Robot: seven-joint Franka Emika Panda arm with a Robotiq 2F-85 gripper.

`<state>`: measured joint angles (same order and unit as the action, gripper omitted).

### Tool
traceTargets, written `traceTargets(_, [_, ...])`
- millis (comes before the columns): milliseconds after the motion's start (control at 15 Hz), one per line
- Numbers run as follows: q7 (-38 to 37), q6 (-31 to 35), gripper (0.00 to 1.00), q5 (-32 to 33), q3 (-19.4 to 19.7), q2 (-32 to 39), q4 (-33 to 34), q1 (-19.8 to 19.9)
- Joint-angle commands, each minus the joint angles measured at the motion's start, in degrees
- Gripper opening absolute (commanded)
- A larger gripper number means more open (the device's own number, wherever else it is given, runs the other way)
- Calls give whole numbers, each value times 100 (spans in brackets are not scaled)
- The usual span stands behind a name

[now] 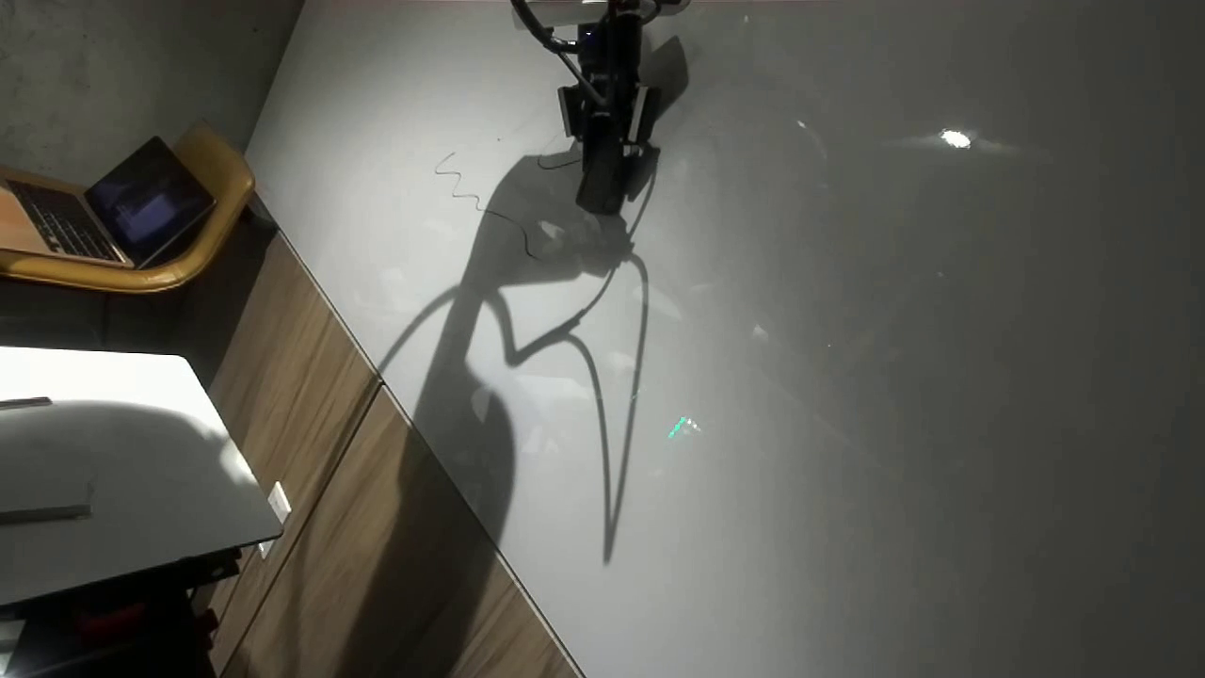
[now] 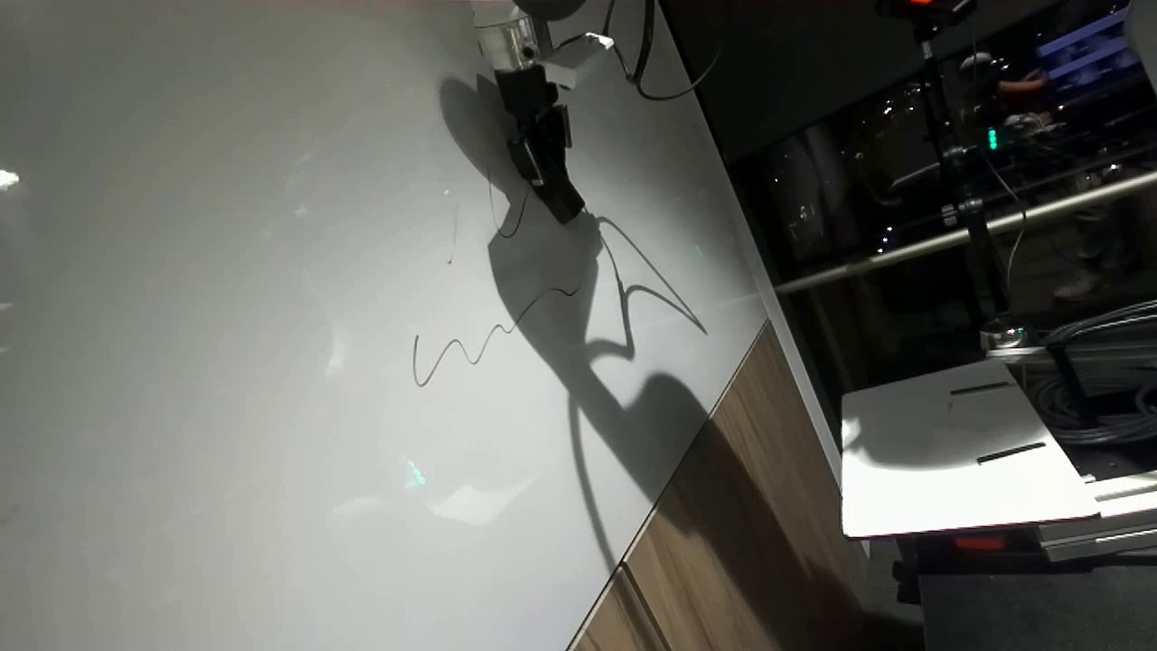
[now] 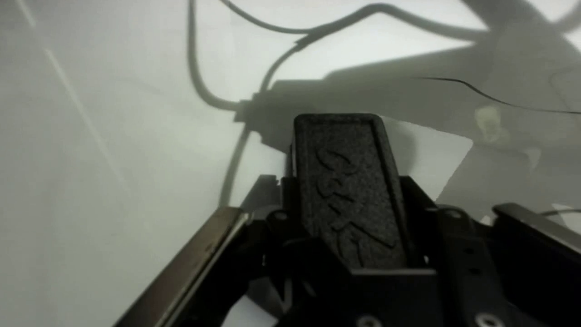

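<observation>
- One dark block (image 3: 347, 181) sits mid-frame in the wrist view, face toward the camera, w/ a raised rim & curly marks on it.
- Wrist view, cont'd: gripper (image 3: 348, 213) comes in from bottom of frame, closed on both sides of the block, apart only by its width, so it has hold of it.
- Same view, bkgd: white board (image 3: 91, 204), a big shadow (image 3: 431, 97) w/ cable shapes across top & upper R, plus thin black line (image 3: 494, 100) at upper R.
- In an exterior view: block is upper ctr, sticking out past the gripper, pointing down the frame. Open laptop (image 1: 146, 202) on yellow-brown chair (image 1: 212, 174), upper L; white tabletop (image 1: 141, 461), lower L; wood panel (image 1: 292, 348) along board's slanted edge. Green glint (image 1: 677, 427) just below ctr.
- In an exterior view: block upper ctr, tilted, free end twd lower R. Wavy line (image 2: 474, 363) on board, below & L of block; black cable (image 2: 647, 41) at top, R of gripper. Black post (image 2: 958, 172) & pale rail (image 2: 877, 259), upper R; white tabletop, R side, lower half.
- In both exterior views: gripper shows dark, detail hard to make out; block's free end is near the board, can't tell if touching.
</observation>
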<state>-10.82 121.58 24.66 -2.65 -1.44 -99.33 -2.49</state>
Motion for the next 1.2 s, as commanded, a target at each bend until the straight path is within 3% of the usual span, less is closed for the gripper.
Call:
traceTargets(0, [-76,504,30,-96,-210,455,489,-181])
traceTargets(1133, [-652,200,30,259,-887,1310,1331,-1217])
